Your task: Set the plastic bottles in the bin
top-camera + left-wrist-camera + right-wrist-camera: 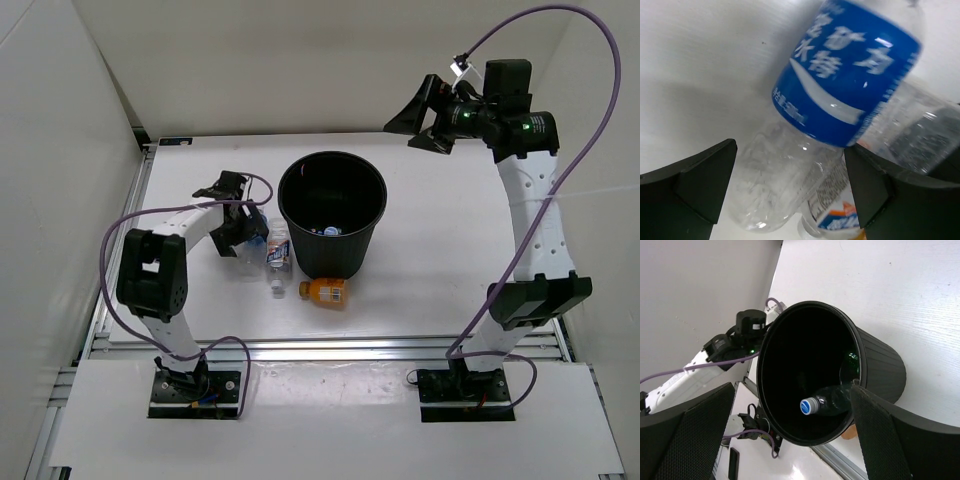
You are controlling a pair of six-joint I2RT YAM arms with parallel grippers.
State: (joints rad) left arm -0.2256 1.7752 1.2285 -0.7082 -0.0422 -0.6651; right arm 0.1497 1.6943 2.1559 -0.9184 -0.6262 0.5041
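bottle (840,75), blue label, within open left end effector (790,150) | right end effector (792,387) open, facing bin (880,365)

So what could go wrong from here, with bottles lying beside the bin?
The left pincer is open at the blue-labelled bottle, which lies close against the white-labelled bottle; closing might pinch both or roll one away. The orange bottle lies right by the bin, so reaching for it could nudge the bin.
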